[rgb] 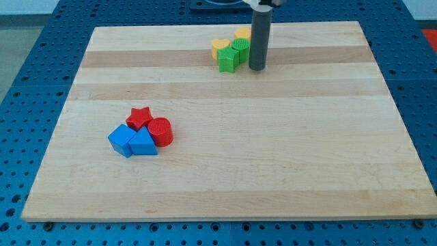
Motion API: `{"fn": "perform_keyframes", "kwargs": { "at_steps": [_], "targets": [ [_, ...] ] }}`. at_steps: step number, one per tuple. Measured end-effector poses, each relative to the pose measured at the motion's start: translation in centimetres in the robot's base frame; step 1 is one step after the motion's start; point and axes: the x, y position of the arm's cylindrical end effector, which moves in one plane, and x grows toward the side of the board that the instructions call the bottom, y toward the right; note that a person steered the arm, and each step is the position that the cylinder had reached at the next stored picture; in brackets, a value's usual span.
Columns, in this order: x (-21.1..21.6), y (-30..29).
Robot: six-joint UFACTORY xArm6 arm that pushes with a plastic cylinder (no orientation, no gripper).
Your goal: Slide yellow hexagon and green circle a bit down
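The yellow hexagon (pixel 242 32) lies near the view's top edge of the wooden board (pixel 273 150), partly hidden by my rod. Just below it sits the green circle (pixel 241 46). A yellow heart (pixel 219 46) and another green block (pixel 227 60) touch them on the left, so the four form one cluster. My tip (pixel 257 69) rests on the board just right of this cluster, close beside the green circle and slightly lower in the view than it.
A second cluster lies at the view's lower left: a red star (pixel 140 117), a red circle (pixel 161 131), a blue cube (pixel 121 140) and a blue triangle (pixel 143 144). Blue perforated table surrounds the board.
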Motion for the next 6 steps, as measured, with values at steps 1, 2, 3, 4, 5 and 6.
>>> {"fn": "perform_keyframes", "kwargs": {
  "at_steps": [1,2,3,4,5,6],
  "targets": [
    [0.3,-1.5],
    [0.5,-2.7],
    [0.7,-3.9],
    [1.6,-3.0],
    [2.4,4.1],
    [-1.0,9.7]
  ]
}}
